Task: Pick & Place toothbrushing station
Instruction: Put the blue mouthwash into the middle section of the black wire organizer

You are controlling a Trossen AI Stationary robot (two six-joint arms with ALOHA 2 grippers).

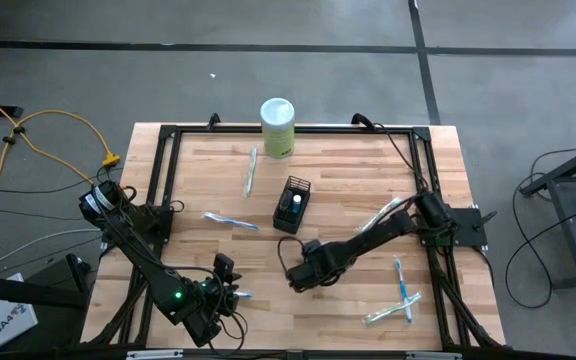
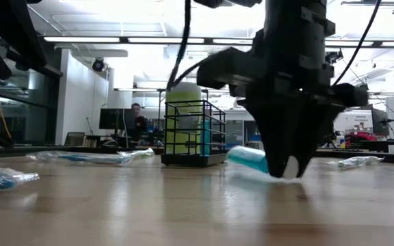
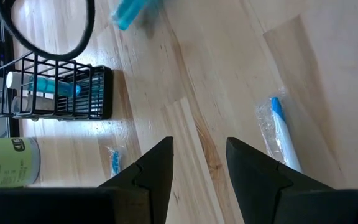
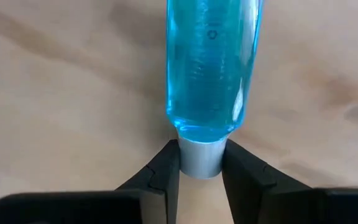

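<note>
Counter: your pale wood-plank counter [image 1: 348,180] sits in a black frame; grey floor lies around it.
Left tool: your left tool [image 3: 197,163] waits at the near left corner, fingers parted, nothing between them; a wrapped toothbrush [image 3: 283,132] lies just beside it.
Right tool: your right tool [image 4: 201,165] is low over the middle of the counter, its fingers closed on the white cap of a teal tube [image 4: 211,68]. The tube lies on the wood, pointing away from the tool.
Holder: the black wire-mesh holder [image 1: 293,204] stands just beyond your right tool, a second tube inside it.
Loose brushes: you have wrapped toothbrushes scattered left, right and behind the holder.
Canister: a pale green canister [image 1: 278,126] stands at the far edge.
Room: beyond the counter you see a lit workshop, a person [image 2: 137,121] seated at a screen.
</note>
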